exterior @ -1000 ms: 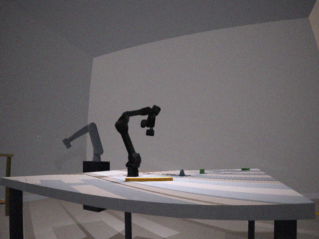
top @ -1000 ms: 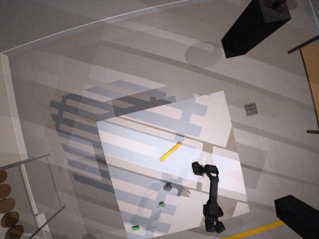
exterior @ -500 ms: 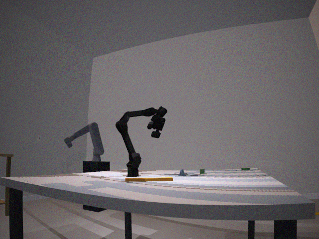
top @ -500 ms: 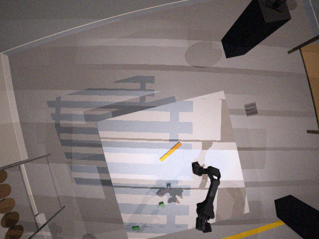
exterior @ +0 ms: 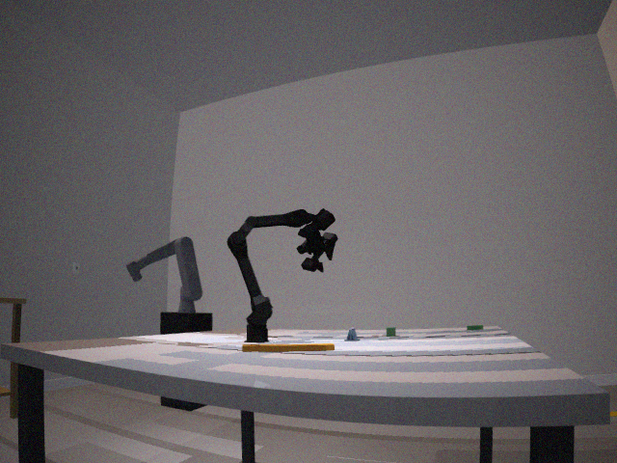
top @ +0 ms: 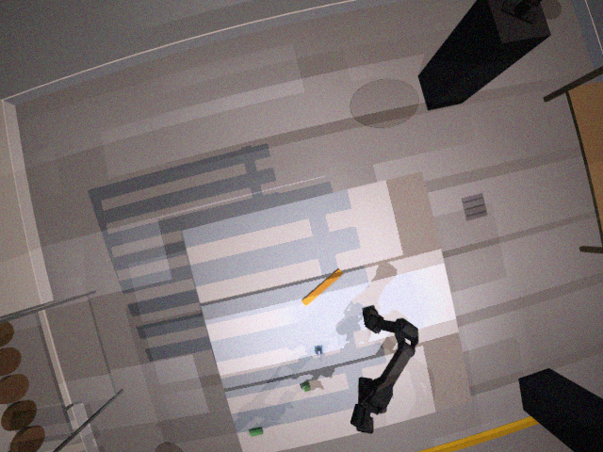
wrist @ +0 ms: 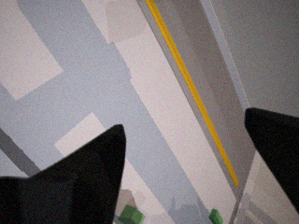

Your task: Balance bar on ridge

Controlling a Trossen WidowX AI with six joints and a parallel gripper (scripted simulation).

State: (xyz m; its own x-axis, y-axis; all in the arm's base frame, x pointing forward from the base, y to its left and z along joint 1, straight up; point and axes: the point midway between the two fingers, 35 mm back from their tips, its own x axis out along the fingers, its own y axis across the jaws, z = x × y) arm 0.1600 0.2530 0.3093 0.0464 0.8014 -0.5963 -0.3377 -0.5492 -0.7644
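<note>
The orange bar (top: 321,286) (exterior: 287,347) lies flat on the table (top: 369,214) (exterior: 398,394), not far in front of the arm's base. The ridge (top: 318,348) (exterior: 352,334) is a small blue-grey wedge standing on the table, apart from the bar. My gripper (top: 368,315) (exterior: 312,264) (wrist: 183,124) is open and empty. It hangs high above the table, past the ridge, on the side away from the bar, and to one side of both. In the wrist view I see the two dark fingers over the table top; the bar and the ridge are out of that view.
Two small green blocks (top: 305,385) (top: 255,430) (exterior: 390,331) (exterior: 474,327) sit on the table beyond the ridge; both show at the bottom of the wrist view (wrist: 131,216) (wrist: 215,217). A thin yellow stripe (wrist: 196,93) (top: 481,435) runs along the floor past the table edge. A second grey arm (exterior: 184,269) stands behind the table.
</note>
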